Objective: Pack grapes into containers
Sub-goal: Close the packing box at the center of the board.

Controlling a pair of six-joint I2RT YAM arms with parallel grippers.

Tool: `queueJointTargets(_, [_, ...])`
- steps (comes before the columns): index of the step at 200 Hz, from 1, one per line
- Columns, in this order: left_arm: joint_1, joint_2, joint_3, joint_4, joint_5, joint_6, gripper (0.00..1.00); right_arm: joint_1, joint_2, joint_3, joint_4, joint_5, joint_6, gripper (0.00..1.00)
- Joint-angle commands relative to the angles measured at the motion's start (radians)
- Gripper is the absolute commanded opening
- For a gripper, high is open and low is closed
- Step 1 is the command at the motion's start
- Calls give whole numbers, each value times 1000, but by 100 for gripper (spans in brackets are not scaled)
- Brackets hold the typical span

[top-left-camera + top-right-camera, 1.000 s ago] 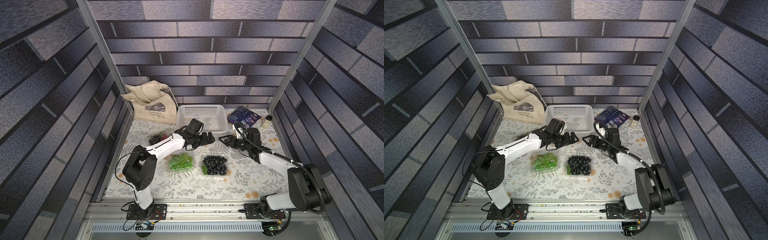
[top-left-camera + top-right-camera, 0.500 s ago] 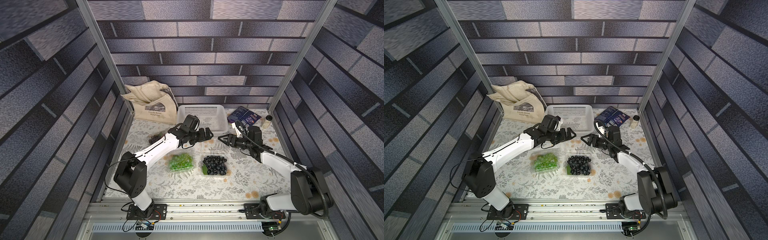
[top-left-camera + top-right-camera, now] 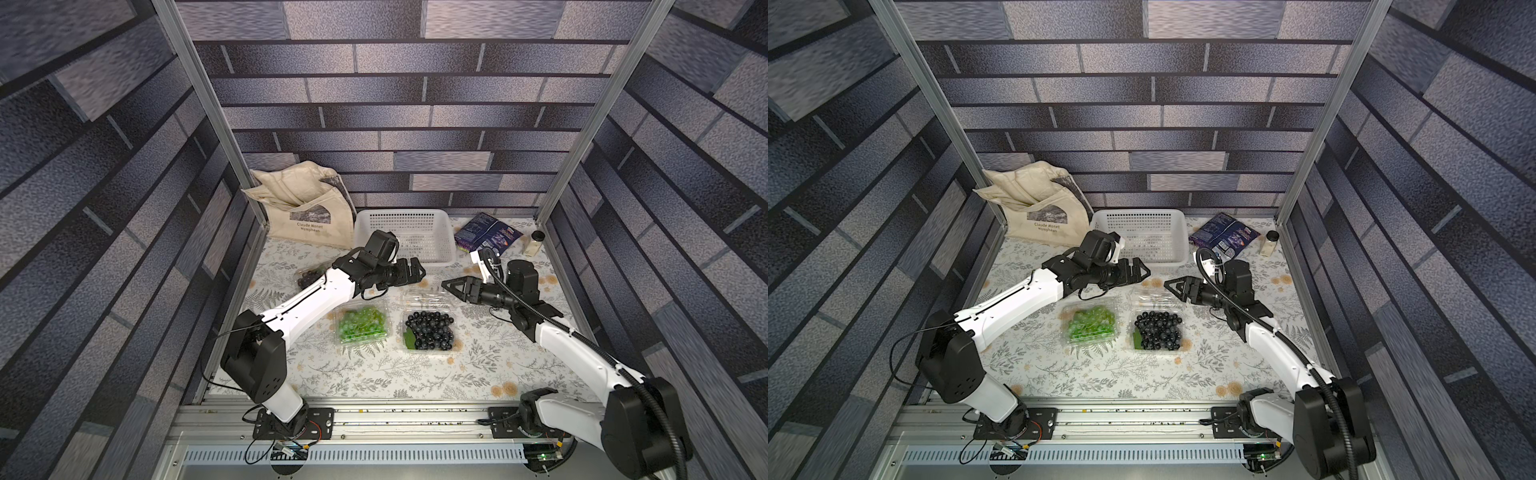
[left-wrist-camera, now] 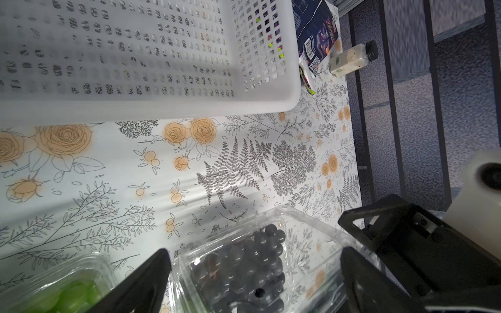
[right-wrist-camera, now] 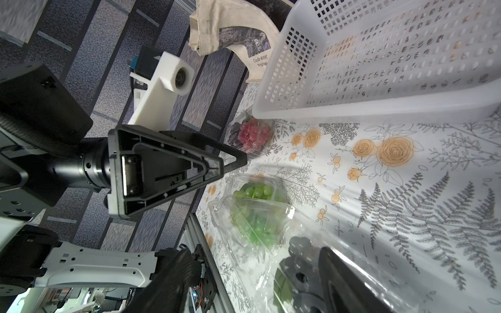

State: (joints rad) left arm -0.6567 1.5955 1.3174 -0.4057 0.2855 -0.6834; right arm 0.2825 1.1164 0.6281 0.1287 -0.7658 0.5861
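Observation:
Three clear containers lie on the floral cloth. One holds green grapes with its lid down. One holds dark grapes, and its lid is folded back toward the basket. The third, with red and dark grapes, sits half hidden behind my left arm. My left gripper hovers open above the folded-back lid. My right gripper faces it from the lid's other side, jaws apart, with clear plastic lying below its fingers.
A white perforated basket stands at the back, just behind both grippers. A cream tote bag leans in the back left corner. A dark snack packet and a small bottle are at the back right.
My left arm's elbow has swung out to the left, and its gripper has turned and lifted a little toward the basket. The right gripper has lifted and shifted a little too.

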Motion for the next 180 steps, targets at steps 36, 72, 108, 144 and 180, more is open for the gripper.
queueJointTargets(36, [-96,-37,-41,-59,-34,42,99,96,-205,-82,-265,123,-44,66])
queueJointTargets(72, [-174,-40,-81,-78,-60,36,97,128,-342,-152,-355,186,-17,57])
queueJointTargets(108, [-244,-48,-146,-53,-91,-3,96,160,-444,-205,-465,249,1,49])
queueJointTargets(144, [-290,-37,-181,-23,-107,-30,96,192,-511,-228,-556,308,1,44])
queueJointTargets(180, [-314,-19,-188,-11,-112,-46,96,215,-520,-226,-651,352,-6,38])
